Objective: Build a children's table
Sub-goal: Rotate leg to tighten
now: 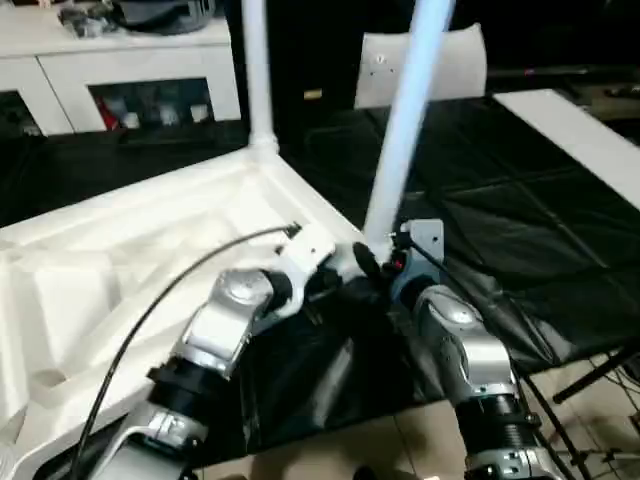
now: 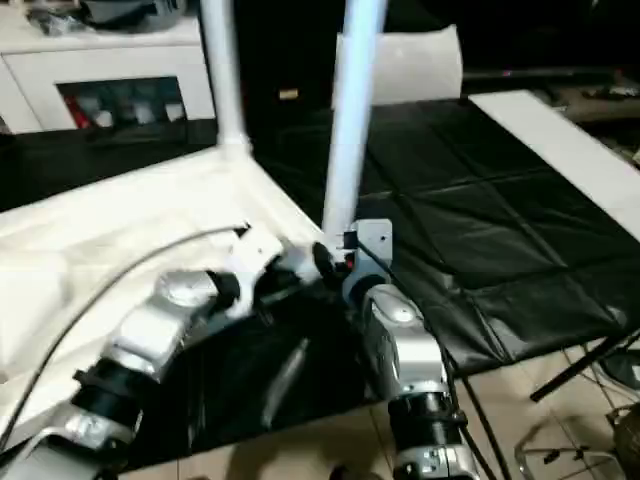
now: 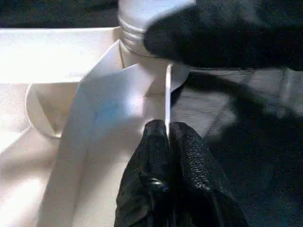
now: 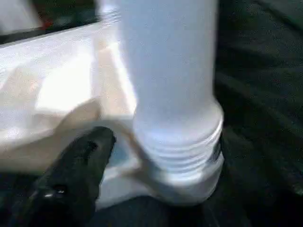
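Table top [image 1: 120, 260] inverted; two legs [image 1: 405, 130] upright in corner sockets; left tool [image 3: 168, 137] pinches rim; right tool [image 4: 142, 156] spread around leg

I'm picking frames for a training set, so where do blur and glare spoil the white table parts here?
Left eye view: the tabletop is washed out by glare, its ribs barely readable, and the near leg looks soft. Right wrist view: the leg's threaded base is smeared and the finger out of focus. Left wrist view: sharp on the left gripper, with a bright patch on the corner.

Silver forearms [image 1: 225, 325], black textured fingers [image 3: 189, 189], black cable [image 1: 140, 320]
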You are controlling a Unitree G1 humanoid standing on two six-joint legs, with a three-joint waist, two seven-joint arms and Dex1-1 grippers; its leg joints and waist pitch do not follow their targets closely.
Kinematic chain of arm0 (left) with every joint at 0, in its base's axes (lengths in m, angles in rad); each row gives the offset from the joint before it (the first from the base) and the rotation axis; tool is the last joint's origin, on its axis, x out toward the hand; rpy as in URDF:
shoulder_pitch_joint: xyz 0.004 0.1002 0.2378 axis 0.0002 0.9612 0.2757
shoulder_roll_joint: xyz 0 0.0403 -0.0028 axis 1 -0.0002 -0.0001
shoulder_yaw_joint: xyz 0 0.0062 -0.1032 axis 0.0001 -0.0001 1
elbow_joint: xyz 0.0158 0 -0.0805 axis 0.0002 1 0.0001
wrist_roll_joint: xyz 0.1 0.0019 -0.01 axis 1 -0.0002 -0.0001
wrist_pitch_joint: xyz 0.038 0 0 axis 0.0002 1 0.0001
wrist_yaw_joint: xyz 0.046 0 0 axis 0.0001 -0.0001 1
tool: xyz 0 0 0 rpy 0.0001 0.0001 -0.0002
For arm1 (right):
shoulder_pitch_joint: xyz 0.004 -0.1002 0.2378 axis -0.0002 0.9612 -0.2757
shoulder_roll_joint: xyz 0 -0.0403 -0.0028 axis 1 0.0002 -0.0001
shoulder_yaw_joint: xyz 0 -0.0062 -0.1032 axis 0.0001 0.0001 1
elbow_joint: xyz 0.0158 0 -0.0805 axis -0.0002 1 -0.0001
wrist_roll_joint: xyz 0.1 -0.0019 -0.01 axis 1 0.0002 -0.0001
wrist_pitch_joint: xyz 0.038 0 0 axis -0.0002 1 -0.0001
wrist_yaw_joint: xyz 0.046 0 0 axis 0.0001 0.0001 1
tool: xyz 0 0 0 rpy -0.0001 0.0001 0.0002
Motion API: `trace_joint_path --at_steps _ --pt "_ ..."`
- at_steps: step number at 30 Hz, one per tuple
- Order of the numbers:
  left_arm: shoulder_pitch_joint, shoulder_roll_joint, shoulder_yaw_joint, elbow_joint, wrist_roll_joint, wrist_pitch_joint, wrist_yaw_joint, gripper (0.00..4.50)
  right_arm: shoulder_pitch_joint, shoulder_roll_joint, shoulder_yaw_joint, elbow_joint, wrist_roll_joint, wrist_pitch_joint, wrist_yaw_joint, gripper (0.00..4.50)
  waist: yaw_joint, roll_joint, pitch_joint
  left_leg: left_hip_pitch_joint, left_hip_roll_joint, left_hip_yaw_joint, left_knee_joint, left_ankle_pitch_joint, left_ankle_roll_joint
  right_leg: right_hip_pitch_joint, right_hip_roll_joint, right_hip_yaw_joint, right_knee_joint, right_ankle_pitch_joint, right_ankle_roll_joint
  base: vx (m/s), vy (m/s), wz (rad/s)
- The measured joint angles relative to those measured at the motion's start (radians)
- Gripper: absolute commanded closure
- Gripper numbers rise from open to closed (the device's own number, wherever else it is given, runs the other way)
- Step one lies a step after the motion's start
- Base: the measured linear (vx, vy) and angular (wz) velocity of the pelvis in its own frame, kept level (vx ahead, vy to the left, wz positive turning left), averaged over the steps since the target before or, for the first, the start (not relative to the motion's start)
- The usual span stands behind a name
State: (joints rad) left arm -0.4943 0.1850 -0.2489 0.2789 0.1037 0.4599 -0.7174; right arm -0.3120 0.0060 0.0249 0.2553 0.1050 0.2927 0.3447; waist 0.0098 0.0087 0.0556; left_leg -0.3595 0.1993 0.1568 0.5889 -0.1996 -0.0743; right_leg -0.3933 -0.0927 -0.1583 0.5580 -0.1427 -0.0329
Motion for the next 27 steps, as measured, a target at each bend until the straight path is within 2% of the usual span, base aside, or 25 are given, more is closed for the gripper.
trace_joint_path --at_steps 3,4,5,9,12,16,19,22,27 --pt "0.003 0.038 -0.006 -0.020 0.000 -0.027 -0.041 4.50 0.034 -0.041 0.031 -0.032 0.010 -0.041 0.090 0.11 0.009 0.000 0.000 -0.008 0.001 0.002 0.003 -0.001 0.002 -0.017 0.000 0.003 0.022 -0.015 -0.006 0.000 0.000 0.00" --pt "0.003 0.038 -0.006 -0.020 0.000 -0.027 -0.041 4.50 0.034 -0.041 0.031 -0.032 0.010 -0.041 0.090 0.11 0.009 0.000 0.000 -0.008 0.001 0.002 0.003 -0.001 0.002 -0.017 0.000 0.003 0.022 -0.015 -0.006 0.000 0.000 0.00" --pt "0.012 0.065 -0.013 -0.024 -0.007 -0.056 -0.077 4.50 0.051 -0.077 0.039 -0.050 0.021 -0.053 0.150 0.05 0.022 0.000 0.000 -0.008 0.004 0.003 0.002 -0.001 0.002 -0.022 0.003 0.004 0.028 -0.018 -0.010 0.000 0.000 0.00" --pt "0.021 0.135 -0.026 -0.023 -0.035 -0.112 -0.179 4.50 0.091 -0.174 0.055 -0.092 0.044 -0.067 0.271 0.05 0.042 0.000 0.000 -0.005 0.006 0.006 0.004 0.000 0.000 -0.024 0.003 0.004 0.037 -0.022 -0.013 0.004 -0.013 -0.01" --pt "0.025 0.180 -0.048 -0.016 -0.045 -0.166 -0.264 4.50 0.092 -0.247 0.065 -0.113 0.049 -0.095 0.349 0.05 0.056 -0.001 0.001 0.000 0.007 0.010 0.004 0.001 -0.003 -0.020 0.003 0.006 0.037 -0.022 -0.008 0.000 0.000 0.00" --pt "0.010 0.243 -0.077 0.039 -0.063 -0.271 -0.403 4.50 0.110 -0.325 0.104 -0.139 0.050 -0.130 0.481 0.05 0.078 -0.002 0.001 0.017 0.007 0.011 0.004 -0.002 -0.008 -0.006 0.002 0.007 0.033 -0.022 -0.007 0.000 0.000 0.00" --pt "0.002 0.274 -0.085 0.056 -0.072 -0.306 -0.476 4.50 0.110 -0.365 0.111 -0.138 0.050 -0.130 0.536 0.05 0.081 -0.003 0.001 0.019 0.006 0.012 0.004 -0.002 -0.008 -0.002 0.002 0.008 0.027 -0.020 -0.004 0.000 0.000 0.00" --pt "-0.012 0.308 -0.104 0.072 -0.086 -0.336 -0.552 4.50 0.102 -0.408 0.141 -0.134 0.051 -0.131 0.604 0.05 0.080 -0.005 0.000 0.020 0.006 0.012 0.004 -0.002 -0.008 0.002 0.002 0.008 0.022 -0.019 -0.003 0.000 0.000 0.00" --pt "-0.035 0.323 -0.121 0.102 -0.090 -0.376 -0.622 4.50 0.064 -0.424 0.182 -0.120 0.058 -0.131 0.695 0.05 0.083 -0.008 -0.001 0.024 0.006 0.012 0.004 -0.002 -0.008 0.007 0.001 0.008 0.021 -0.019 -0.002 0.000 0.000 0.00"
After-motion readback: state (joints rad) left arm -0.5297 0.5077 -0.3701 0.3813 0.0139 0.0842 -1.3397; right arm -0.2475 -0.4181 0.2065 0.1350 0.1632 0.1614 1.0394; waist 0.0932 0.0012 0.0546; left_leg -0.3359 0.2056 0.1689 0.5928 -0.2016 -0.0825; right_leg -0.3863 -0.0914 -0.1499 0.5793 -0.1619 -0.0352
